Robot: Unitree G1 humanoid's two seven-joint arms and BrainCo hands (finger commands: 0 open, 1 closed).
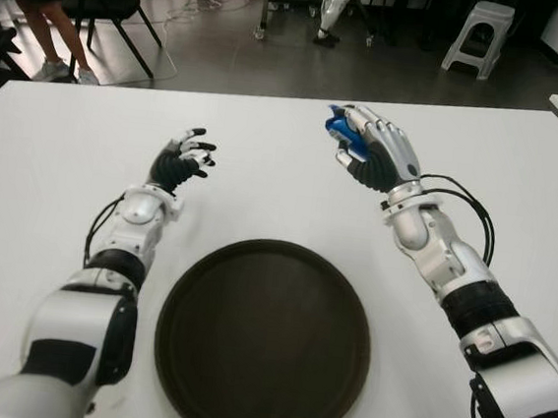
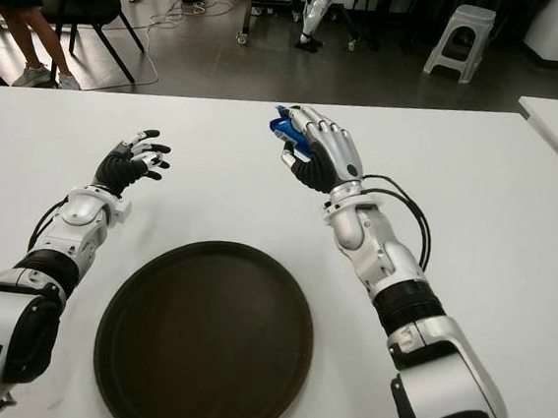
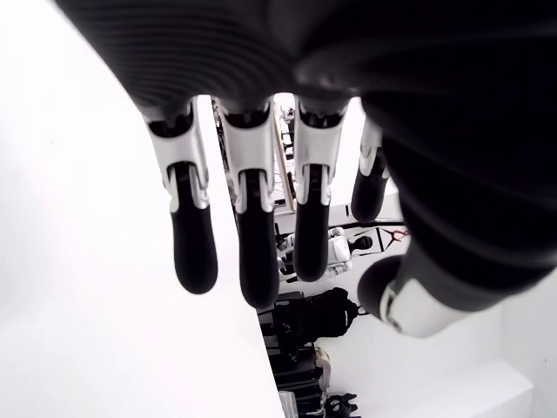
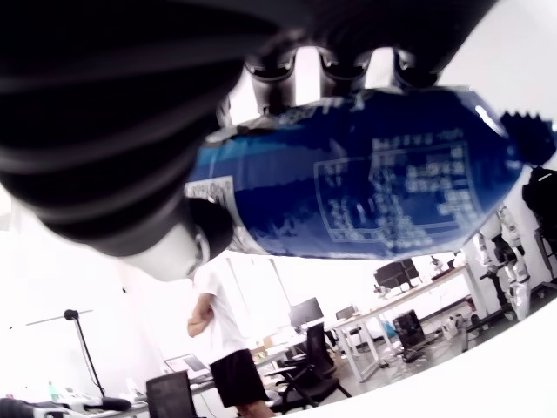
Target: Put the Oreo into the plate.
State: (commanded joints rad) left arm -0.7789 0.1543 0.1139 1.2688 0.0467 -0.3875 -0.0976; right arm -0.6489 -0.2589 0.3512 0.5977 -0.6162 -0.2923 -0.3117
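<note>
Right wrist view: a blue Oreo packet point(image 4: 365, 183) is seen clamped in the right hand point(image 1: 369, 147), the fingers point(image 4: 335, 65) curled over its upper edge and the thumb pressed against its near end. In the eye views this hand is raised above the white surface point(image 1: 57, 148), beyond the plate point(image 1: 263, 338) and toward its right side, with the blue wrapper showing at the fingertips. The plate, dark, round and rimmed, is located on the surface between the two forearms, and nothing is seen lying in it. The left hand point(image 1: 187, 158) is noted to the left of the plate and beyond it, its fingers point(image 3: 193, 244) spread apart and holding nothing. A person's legs point(image 1: 50, 24) are visible by a chair point(image 1: 116, 6) in the background.
</note>
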